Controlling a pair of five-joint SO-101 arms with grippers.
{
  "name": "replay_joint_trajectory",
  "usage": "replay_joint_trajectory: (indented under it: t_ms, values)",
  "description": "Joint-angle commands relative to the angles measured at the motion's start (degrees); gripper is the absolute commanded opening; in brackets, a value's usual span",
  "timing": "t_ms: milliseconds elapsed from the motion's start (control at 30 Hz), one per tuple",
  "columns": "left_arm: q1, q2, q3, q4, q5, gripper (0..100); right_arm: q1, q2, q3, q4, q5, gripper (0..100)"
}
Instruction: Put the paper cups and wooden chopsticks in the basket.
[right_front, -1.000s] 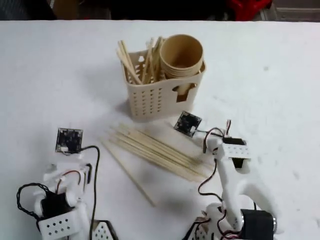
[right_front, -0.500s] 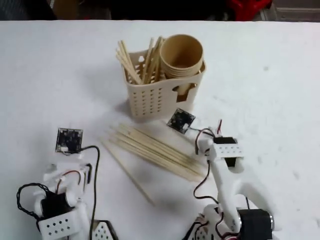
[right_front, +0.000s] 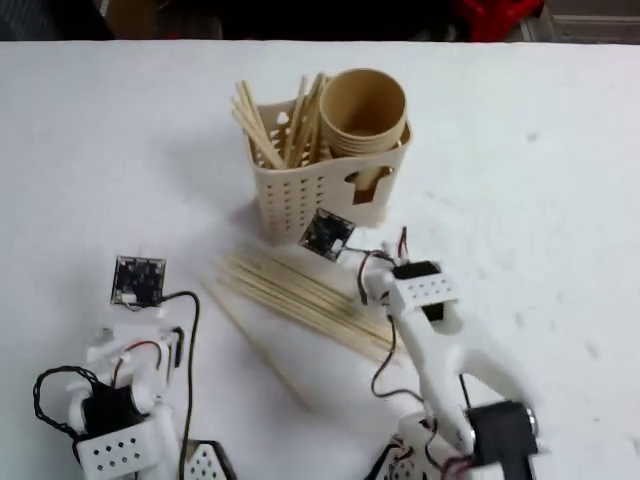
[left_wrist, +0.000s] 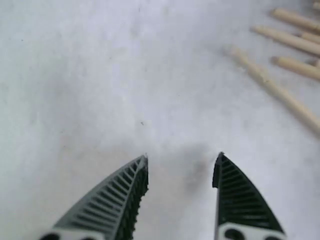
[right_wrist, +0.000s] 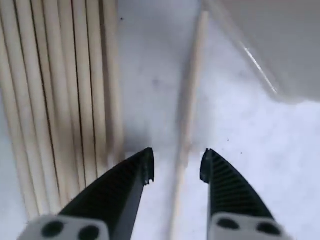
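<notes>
One loose chopstick (right_wrist: 189, 110) lies between the spread jaws of the right end effector (right_wrist: 177, 156). It is apart from the bundle of wooden chopsticks (right_wrist: 60, 100), which lies flat on the desk (right_front: 540, 180) just in front of the basket (right_front: 320, 195). The paper cups (right_front: 362, 105) stand stacked inside the basket beside several upright chopsticks (right_front: 275, 120). The left end effector (left_wrist: 181, 161) hangs spread over bare desk near the bundle's ends.

Risks I anticipate:
- The round stick may roll out as the jaws close.
- An off-centre pinch would let the stick droop and catch the basket rim.
- One jaw tip sits close to the bundle and may scatter it.
</notes>
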Motion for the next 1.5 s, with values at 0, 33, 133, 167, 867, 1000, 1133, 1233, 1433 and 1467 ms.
replay_joint_trajectory:
  t_ms: [0, 33, 133, 167, 867, 1000, 1133, 1233, 1433, 1467]
  values:
    - [-0.3, -0.2, -0.2, 0.1, -0.2, 22, 1.7, 5.2, -6.2, -0.9, -0.5, 16.2]
    - [-0.3, -0.2, -0.2, 0.1, -0.2, 22, 2.3, 7.3, -7.6, -0.7, -0.5, 16.2]
    - [-0.3, -0.2, -0.2, 0.1, -0.2, 22, 3.2, 12.0, -10.5, -0.4, -0.5, 11.5]
    - [-0.3, -0.2, -0.2, 0.1, -0.2, 22, 3.3, 12.2, -11.3, 0.6, -0.5, 7.2]
    - [-0.3, -0.2, -0.2, 0.1, -0.2, 22, -0.7, -39.3, -1.1, 23.9, -0.9, 1.7]
    - [-0.3, -0.2, -0.2, 0.1, -0.2, 22, -2.8, -53.2, -2.4, 25.5, -7.2, 1.7]
    - [-0.3, -0.2, -0.2, 0.1, -0.2, 22, -9.0, -57.7, -11.0, 25.3, -14.7, 1.7]
    - [-0.3, -0.2, -0.2, 0.1, -0.2, 22, -13.0, -53.2, -21.3, 23.9, -19.3, 1.7]
    - [-0.3, -0.2, -0.2, 0.1, -0.2, 22, -14.9, -30.5, -40.5, 14.5, -27.9, 1.7]
    - [-0.3, -0.2, -0.2, 0.1, -0.2, 22, -14.9, -26.4, -43.7, 12.4, -29.7, 1.7]
